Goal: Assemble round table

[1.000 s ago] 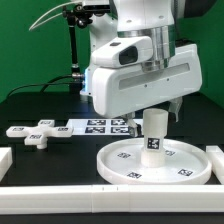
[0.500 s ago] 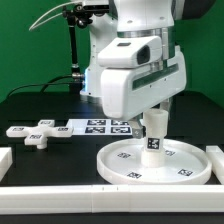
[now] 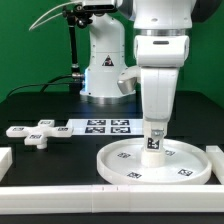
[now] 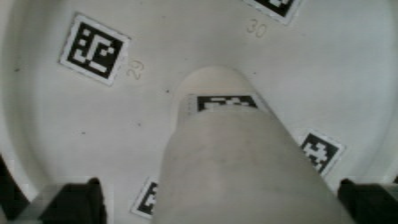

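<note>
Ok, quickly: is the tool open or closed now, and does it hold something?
Tool: open, straddling the upright leg, holding nothing.

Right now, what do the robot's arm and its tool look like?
The arm is glossy white with rounded, bulky housings and a dark band between segments near the top. Black cables arc beside it. A dark triangular mark sits on its white base. The tool has dark fingertips.
</note>
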`<state>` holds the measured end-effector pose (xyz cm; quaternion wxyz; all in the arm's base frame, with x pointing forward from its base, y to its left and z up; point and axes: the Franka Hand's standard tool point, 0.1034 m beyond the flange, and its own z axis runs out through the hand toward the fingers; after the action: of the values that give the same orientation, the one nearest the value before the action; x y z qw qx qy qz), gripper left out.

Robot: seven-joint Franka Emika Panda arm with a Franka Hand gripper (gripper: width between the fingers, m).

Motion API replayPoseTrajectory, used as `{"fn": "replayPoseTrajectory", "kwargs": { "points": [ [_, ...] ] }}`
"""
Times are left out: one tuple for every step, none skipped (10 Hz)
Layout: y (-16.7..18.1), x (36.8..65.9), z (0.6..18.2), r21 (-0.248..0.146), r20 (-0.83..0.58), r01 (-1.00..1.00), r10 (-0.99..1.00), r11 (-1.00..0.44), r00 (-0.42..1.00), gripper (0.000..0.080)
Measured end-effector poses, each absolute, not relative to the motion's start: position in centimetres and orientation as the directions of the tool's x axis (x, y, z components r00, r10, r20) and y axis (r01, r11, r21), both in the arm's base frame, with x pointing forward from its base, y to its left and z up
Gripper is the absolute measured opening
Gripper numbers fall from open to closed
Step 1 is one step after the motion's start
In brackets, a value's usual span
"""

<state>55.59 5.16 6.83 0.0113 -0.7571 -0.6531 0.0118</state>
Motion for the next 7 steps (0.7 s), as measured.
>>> {"fn": "replayPoseTrajectory", "kwargs": {
  "points": [
    [5.0,55.59,6.82,-0.032,-0.007,0.994,0.994,-0.106,0.106,0.0649],
    [4.8,55.6,6.82,-0.031,-0.016,0.999,1.0,-0.016,0.016,0.0649],
    [5.07,55.6,6.87,-0.029,-0.026,0.999,0.999,0.033,-0.034,0.0649],
    [5.33,55.6,6.93,-0.03,-0.038,0.992,0.991,0.126,-0.127,0.0649],
    [5.27,55.64,6.97,-0.033,-0.046,0.976,0.975,0.217,-0.219,0.0649],
    [5.18,55.73,7.02,-0.034,-0.055,0.963,0.962,0.267,-0.269,0.0649],
    [5.08,55.75,7.03,-0.038,-0.063,0.944,0.942,0.328,-0.33,0.0649]
  ]
}}
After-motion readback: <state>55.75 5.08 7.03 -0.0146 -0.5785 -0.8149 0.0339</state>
